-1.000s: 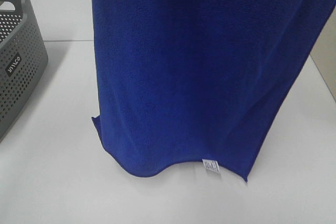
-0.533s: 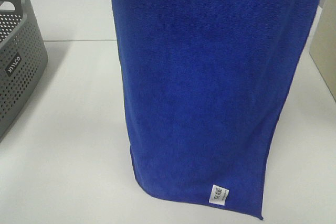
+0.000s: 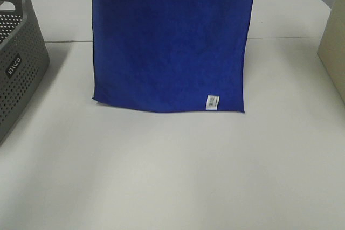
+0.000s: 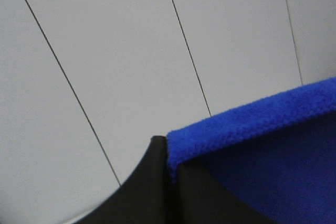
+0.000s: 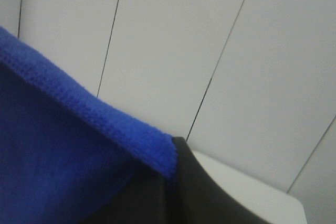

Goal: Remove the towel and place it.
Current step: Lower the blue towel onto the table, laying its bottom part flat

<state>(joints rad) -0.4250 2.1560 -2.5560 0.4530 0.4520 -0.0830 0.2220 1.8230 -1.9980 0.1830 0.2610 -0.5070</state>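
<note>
Open tabletop (image 3: 172,176) in front; hanging towel (image 3: 172,41) mid, basket (image 3: 19,63) far L, beige box (image 3: 334,47) far R

So there's a grey perforated basket (image 3: 16,57) with a handle cutout and a little white-lettered label at the left edge of the white table (image 3: 172,176), something beige (image 3: 335,52) poking in on the right, and pale seamed wall panels (image 4: 131,51).

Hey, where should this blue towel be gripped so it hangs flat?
Grip the towel by its two top corners, each pinched from its outer side, as the left gripper and right gripper do now: it hangs flat, bottom hem level.
</note>
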